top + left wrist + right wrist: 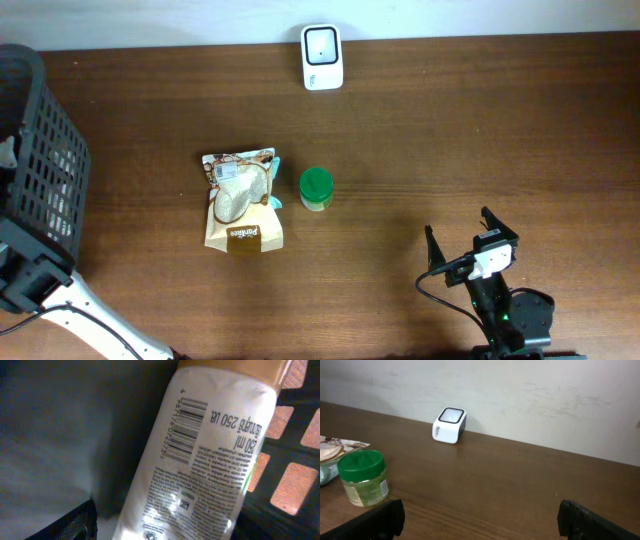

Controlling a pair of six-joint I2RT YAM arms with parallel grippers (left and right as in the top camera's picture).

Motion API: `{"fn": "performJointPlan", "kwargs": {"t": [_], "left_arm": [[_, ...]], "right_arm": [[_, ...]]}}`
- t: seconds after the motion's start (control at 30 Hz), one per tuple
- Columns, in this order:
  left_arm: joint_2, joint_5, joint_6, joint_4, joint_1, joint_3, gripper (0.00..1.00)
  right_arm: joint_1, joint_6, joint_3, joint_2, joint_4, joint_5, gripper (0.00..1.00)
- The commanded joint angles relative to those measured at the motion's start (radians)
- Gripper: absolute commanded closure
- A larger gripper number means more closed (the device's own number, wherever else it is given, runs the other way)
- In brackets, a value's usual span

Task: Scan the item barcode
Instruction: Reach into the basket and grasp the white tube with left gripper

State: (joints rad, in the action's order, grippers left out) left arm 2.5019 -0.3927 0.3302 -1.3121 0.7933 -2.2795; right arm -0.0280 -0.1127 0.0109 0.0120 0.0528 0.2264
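**Overhead view:** looks straight down on the table (450,140) from well above. The scanner (322,57) sits at the far edge, top centre.

**Right wrist view:** set low over the tabletop at the right gripper (465,238), on the near side and to the right of the scanner. It faces obliquely across toward the scanner and the wall behind it. It shares the scanner, the green-lidded jar (316,188) and the pouch (241,200) with the overhead view.

**Left wrist view:** very close on a white bottle (210,450) against the mesh of the basket (40,170), far left of the scanner. The basket is the part it shares with the overhead view.
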Motion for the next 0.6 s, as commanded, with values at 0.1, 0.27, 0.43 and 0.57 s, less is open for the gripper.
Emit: {"fn": "performJointPlan", "kwargs": {"t": [0.1, 0.27, 0.43, 0.57], "left_arm": [[0.019, -0.003, 0.023, 0.037, 0.0, 0.011, 0.24], [0.019, 0.026, 0.023, 0.039, 0.0, 0.021, 0.66], [0.018, 0.026, 0.023, 0.035, 0.001, 0.021, 0.89], [0.003, 0.026, 0.022, -0.014, 0.002, -0.004, 0.94]], "right_arm": [[-0.005, -0.002, -0.005, -0.005, 0.004, -0.001, 0.02], [-0.005, -0.002, -0.005, -0.005, 0.004, -0.001, 0.02], [-0.005, -0.002, -0.005, -0.005, 0.005, -0.001, 0.02], [-0.005, -0.002, -0.005, -0.005, 0.005, -0.001, 0.02]]}}
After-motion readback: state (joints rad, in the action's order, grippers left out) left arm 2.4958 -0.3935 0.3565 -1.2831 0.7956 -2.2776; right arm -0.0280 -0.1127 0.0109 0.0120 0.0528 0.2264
